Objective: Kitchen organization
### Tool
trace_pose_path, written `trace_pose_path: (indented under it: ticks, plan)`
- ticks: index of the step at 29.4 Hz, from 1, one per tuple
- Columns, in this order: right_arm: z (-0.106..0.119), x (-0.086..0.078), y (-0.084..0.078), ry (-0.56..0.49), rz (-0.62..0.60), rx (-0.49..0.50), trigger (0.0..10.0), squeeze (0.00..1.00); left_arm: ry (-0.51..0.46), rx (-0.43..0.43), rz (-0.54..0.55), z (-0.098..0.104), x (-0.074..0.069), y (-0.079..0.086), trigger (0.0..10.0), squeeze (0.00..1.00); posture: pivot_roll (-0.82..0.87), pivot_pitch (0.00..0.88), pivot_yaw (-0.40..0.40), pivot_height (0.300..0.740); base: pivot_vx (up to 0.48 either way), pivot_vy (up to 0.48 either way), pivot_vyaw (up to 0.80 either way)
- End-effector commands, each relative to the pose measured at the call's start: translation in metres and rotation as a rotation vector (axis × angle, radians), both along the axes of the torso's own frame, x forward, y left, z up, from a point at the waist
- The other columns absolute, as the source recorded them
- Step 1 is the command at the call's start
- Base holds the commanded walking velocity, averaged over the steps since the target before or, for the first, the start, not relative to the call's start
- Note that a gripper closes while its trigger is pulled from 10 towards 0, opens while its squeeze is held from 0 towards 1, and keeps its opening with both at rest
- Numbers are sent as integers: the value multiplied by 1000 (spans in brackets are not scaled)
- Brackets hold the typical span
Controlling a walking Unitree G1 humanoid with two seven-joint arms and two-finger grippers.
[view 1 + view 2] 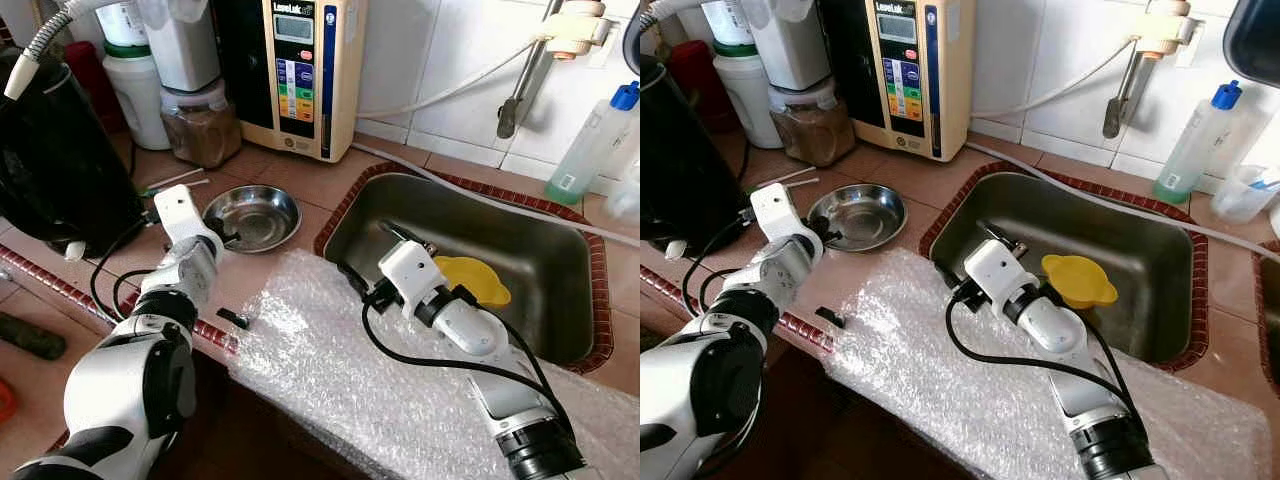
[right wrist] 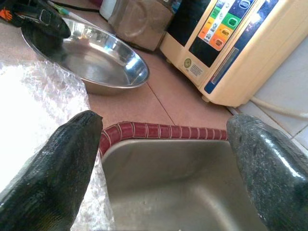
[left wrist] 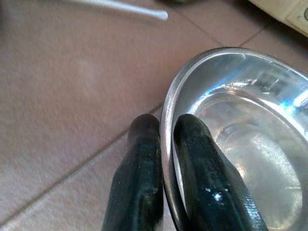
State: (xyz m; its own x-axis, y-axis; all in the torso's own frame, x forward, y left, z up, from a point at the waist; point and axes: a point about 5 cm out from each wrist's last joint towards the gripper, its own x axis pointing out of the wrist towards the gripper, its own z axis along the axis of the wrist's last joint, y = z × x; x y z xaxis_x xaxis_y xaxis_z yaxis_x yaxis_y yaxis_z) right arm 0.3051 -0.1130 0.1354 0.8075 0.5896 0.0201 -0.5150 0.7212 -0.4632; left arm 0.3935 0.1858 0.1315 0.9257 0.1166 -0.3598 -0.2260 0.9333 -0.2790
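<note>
A shallow steel bowl (image 1: pixel 258 213) sits on the tiled counter, left of the sink (image 1: pixel 540 330). My left gripper (image 1: pixel 224 238) is at its near rim. In the left wrist view the two black fingers (image 3: pixel 139 163) pinch that rim, one inside the steel bowl (image 3: pixel 250 139) and one outside. My right gripper (image 1: pixel 398 234) hangs over the left end of the sink, and its fingers (image 2: pixel 53 173) stand wide apart with nothing between them. A yellow plastic funnel-like piece (image 1: pixel 478 280) lies in the sink beside the right wrist.
Bubble wrap (image 1: pixel 330 370) covers the counter's front edge. At the back stand a cream water unit (image 1: pixel 305 70), a jar of brown powder (image 1: pixel 200 125) and a black kettle (image 1: pixel 50 150). A clear bottle (image 1: pixel 590 140) stands at far right. A small black part (image 1: pixel 232 318) lies by the edge.
</note>
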Motion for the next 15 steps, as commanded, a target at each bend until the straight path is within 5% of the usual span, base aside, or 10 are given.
trace_pose_path:
  ticks: [1,7,15]
  plan:
    - [3,4,-2,-7,-6,-4,10000,1000,7,36,-16,-2,-2,6,0,0,21,0,56,740,0,0,0]
    - [6,7,-4,-11,-9,-7,10000,1000,-68,17,-36,-1,-4,14,0,0,31,0,47,740,0,0,0]
    - [11,12,-3,-7,-6,38,10000,969,-351,-76,-97,19,-3,-4,0,0,30,0,29,740,0,0,0]
